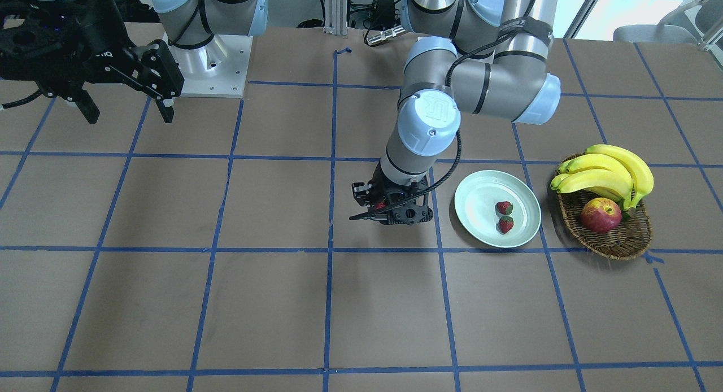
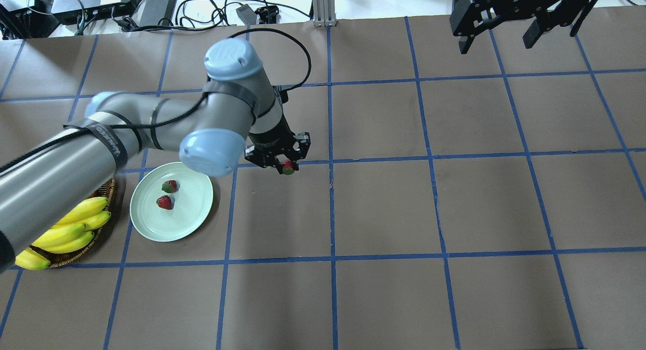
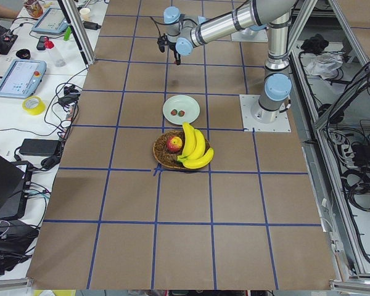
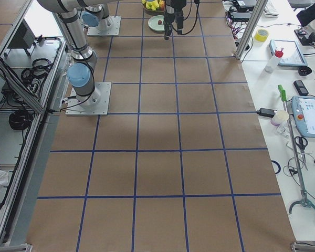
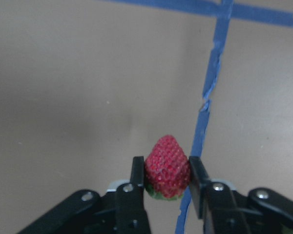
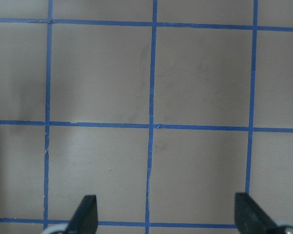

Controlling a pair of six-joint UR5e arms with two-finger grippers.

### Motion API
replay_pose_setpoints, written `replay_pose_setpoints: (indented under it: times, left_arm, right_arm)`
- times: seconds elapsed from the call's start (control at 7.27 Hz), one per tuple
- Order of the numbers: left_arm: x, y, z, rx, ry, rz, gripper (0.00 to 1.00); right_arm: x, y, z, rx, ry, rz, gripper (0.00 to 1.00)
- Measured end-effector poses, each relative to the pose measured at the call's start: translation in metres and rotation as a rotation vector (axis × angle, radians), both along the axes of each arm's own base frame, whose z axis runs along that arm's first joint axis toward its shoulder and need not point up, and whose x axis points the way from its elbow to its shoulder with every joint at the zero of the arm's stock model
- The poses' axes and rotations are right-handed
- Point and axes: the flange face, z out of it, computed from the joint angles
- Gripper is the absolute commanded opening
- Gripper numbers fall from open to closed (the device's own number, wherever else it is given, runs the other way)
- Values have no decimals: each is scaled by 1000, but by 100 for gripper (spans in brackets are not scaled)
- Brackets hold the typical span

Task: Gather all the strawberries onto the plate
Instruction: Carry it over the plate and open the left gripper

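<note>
Two strawberries (image 1: 504,207) were already lying in the mint plate (image 1: 478,184), right next to each other. The third strawberry (image 2: 288,167) was clamped in the left gripper (image 5: 168,168), one finger on each side, over the bare table (image 1: 271,301) near the plate but not above it. The right gripper (image 6: 166,202) hung well away with its fingers spread wide and nothing in it.

What could've gone wrong, imo: the berry's tapered and probably slick, so a narrow pinch like that might let it twist or squirt out on the way over. Letting go too high or too near the rim could also have bounced it off the plate, or bumped the other two out.
</note>
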Motion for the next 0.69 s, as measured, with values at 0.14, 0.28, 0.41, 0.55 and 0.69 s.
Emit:
replay_pose_setpoints:
  times: [0.14, 0.28, 0.41, 0.55, 0.69]
  left_arm:
    - [39, -13, 13, 24, -50, -6, 0]
    - [76, -20, 13, 48, -96, -11, 0]
    - [110, -21, 5, 76, -121, -24, 0]
    - [141, -18, -10, 112, -123, -31, 0]
    - [163, -11, -24, 147, -114, -27, 1]
  right_arm:
    - [0, 0, 0, 0, 1, 1, 100]
    - [0, 0, 0, 0, 1, 2, 100]
    - [0, 0, 0, 0, 1, 2, 100]
    - [0, 0, 0, 0, 1, 2, 100]
    - [1, 0, 0, 0, 1, 2, 100]
